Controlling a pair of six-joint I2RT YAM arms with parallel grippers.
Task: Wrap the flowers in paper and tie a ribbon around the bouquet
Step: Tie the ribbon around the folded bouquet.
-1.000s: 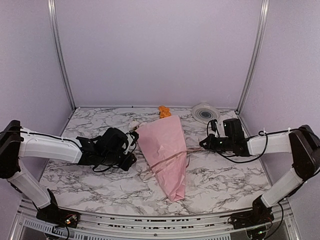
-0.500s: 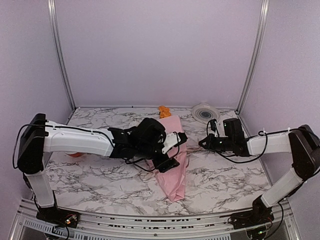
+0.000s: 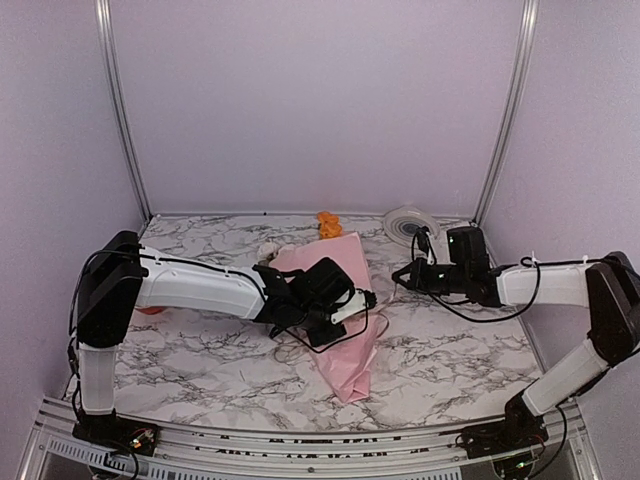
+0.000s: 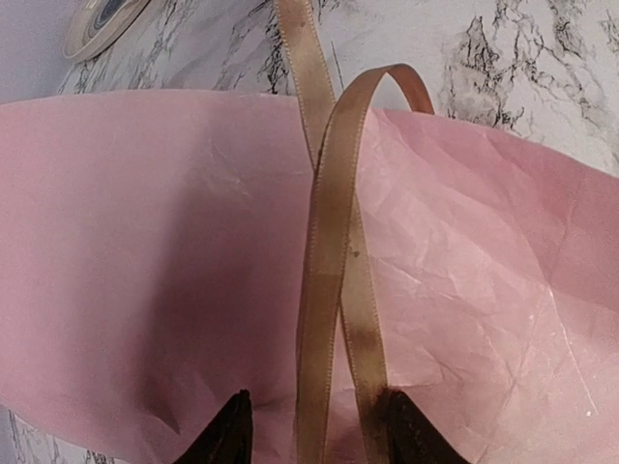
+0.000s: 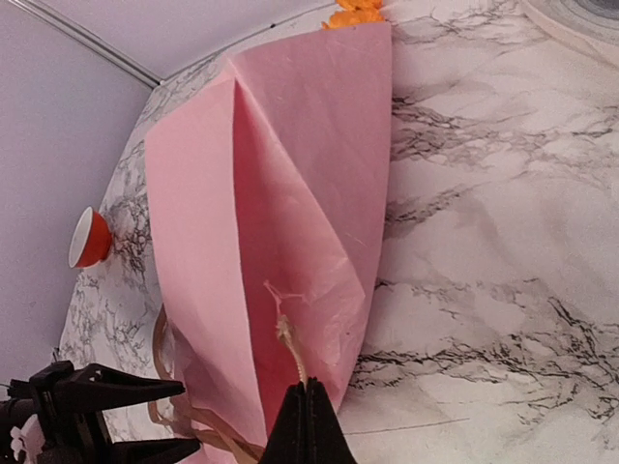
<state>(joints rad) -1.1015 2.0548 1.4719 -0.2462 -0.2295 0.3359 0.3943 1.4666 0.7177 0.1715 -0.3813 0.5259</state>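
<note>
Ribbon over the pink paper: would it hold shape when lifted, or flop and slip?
Probably floppy: the ribbon lies in loose loops across the paper. Likely light, being thin and narrow. Its sheen hints it may slip in a grip.

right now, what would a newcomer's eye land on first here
The pink paper bouquet lies on the marble table, an orange bloom poking out its far end. The left gripper hovers open over it, straddling the crossed tan ribbon, while the right gripper, shut, pinches a ribbon end off to the right.
</note>
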